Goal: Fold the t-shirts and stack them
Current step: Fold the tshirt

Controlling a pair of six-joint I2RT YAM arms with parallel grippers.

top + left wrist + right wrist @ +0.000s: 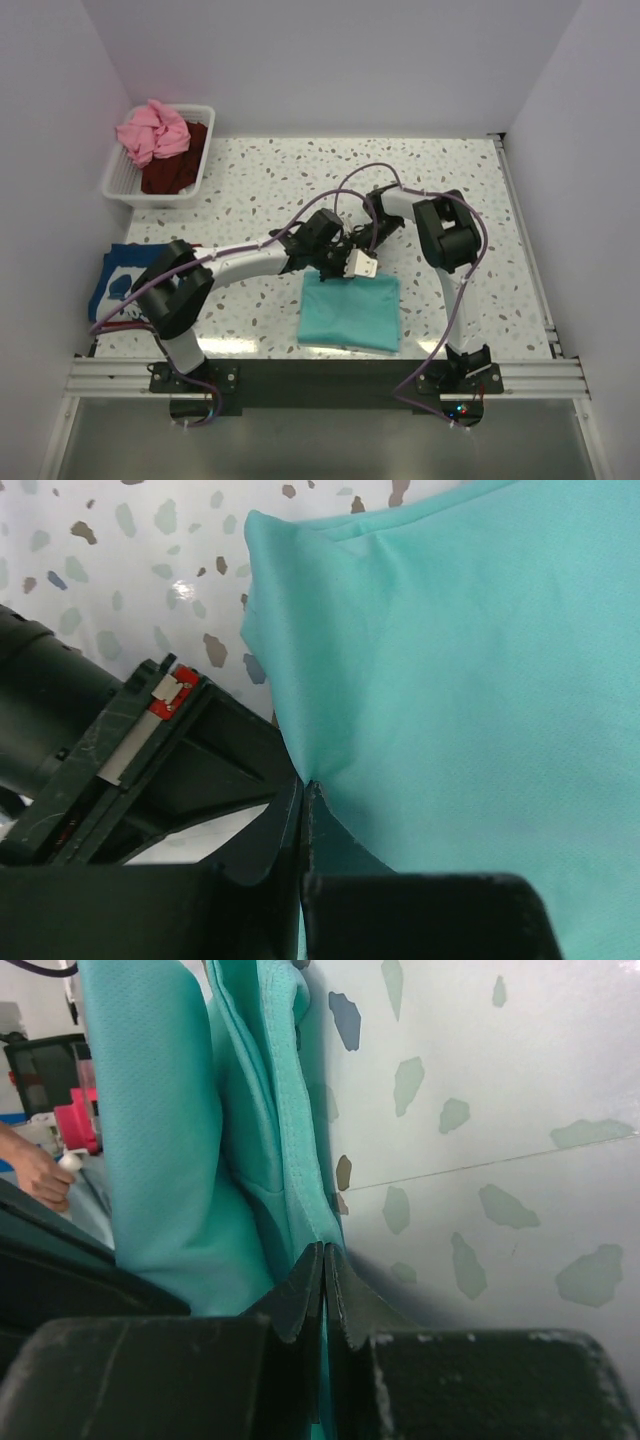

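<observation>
Two grippers met at the far edge of a folded teal-green cloth t-shirt (pixel 350 312), which lay flat on the speckled white table (pixel 460 170) just in front of them, towards the arm bases. The left gripper (pixel 303 792) was closed, pinching the middle of the far edge of the teal cloth between its black fingers. Just beside it, the right gripper (pixel 325 1260) was also closed, clamping the shirt's hemmed layered edge. Well off to the left of the left gripper lay a blue t-shirt with white print (pixel 120 276). Farther away on that side stood a white slatted plastic basket (pixel 122 186) holding a crumpled pink t-shirt (pixel 150 130) and a dark maroon t-shirt (pixel 186 160).
</observation>
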